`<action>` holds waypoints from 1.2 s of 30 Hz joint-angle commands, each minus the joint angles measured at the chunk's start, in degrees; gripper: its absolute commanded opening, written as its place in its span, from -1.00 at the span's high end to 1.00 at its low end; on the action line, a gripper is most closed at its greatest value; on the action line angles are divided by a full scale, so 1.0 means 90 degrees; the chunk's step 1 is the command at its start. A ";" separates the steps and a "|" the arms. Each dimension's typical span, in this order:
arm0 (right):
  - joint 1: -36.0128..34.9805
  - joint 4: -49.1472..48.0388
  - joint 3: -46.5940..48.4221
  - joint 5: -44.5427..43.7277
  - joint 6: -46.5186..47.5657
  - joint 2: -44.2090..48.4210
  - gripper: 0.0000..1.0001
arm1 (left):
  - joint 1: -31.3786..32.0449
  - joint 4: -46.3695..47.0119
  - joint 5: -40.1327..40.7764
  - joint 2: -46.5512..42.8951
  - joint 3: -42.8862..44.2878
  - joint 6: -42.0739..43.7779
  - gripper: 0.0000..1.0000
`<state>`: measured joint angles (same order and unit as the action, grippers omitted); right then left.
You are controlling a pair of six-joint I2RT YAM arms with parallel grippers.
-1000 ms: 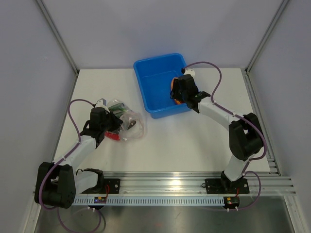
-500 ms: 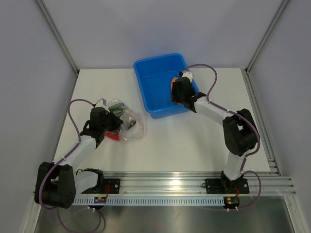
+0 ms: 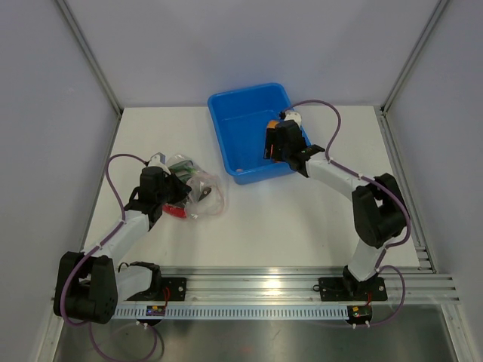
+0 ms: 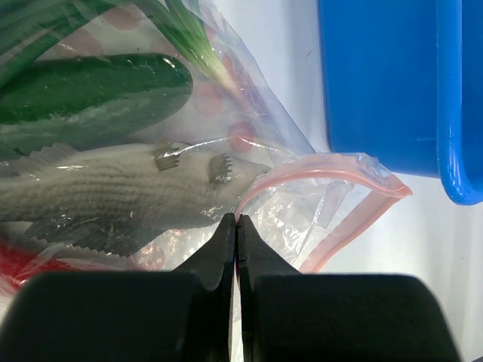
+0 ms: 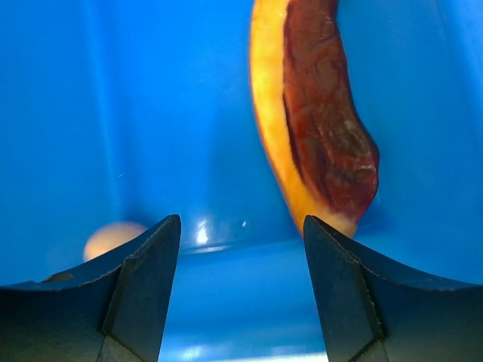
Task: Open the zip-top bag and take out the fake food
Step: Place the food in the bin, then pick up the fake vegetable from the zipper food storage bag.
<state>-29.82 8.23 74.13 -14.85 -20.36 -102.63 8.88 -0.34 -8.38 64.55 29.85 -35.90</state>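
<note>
The zip-top bag (image 3: pixel 204 192) lies on the white table left of the blue tub. My left gripper (image 4: pixel 237 226) is shut on the bag's plastic by its pinkish zip strip (image 4: pixel 332 162); it also shows in the top view (image 3: pixel 175 200). Inside the bag are a grey fish (image 4: pixel 113 192), a cucumber, a green onion (image 4: pixel 189 38) and a red chilli (image 4: pixel 26 264). My right gripper (image 5: pixel 241 226) is open and empty inside the tub; the top view (image 3: pixel 273 147) shows it too. An orange slice (image 5: pixel 317 113) and a pale egg (image 5: pixel 113 237) lie in the tub.
The blue tub (image 3: pixel 226 102) stands at the back centre of the table, and its corner shows in the left wrist view (image 4: pixel 392 83). Grey walls close the table on three sides. An aluminium rail (image 3: pixel 287 286) runs along the near edge.
My right wrist has shifted a little inside the tub. A pale egg now shows on the tub floor near its front wall. The left arm and the bag have not moved.
</note>
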 commanded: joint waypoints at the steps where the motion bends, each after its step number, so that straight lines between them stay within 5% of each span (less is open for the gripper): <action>1: -0.0006 -0.0591 -0.0325 0.0497 -0.0208 0.0903 -0.45 | -0.0030 0.0262 -0.0172 -0.0073 0.0004 0.0044 1.00; 19: -0.2144 -0.1861 -0.0961 0.2226 0.1383 0.1570 -0.31 | -0.0030 0.0263 -0.0202 -0.0463 -0.0045 0.0063 1.00; 28: -0.2311 -0.0750 -0.0551 0.2334 0.1334 0.1247 -0.31 | -0.0030 0.0233 -0.0163 -0.0512 -0.0025 0.0073 1.00; 36: -0.2399 -0.1393 -0.0747 0.2890 0.1276 0.0614 -0.25 | -0.0030 0.0194 -0.0055 -0.0640 -0.0074 0.0131 1.00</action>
<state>-50.74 -1.56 66.35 7.90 -8.99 -93.86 8.88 -0.36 -9.17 59.92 29.41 -35.83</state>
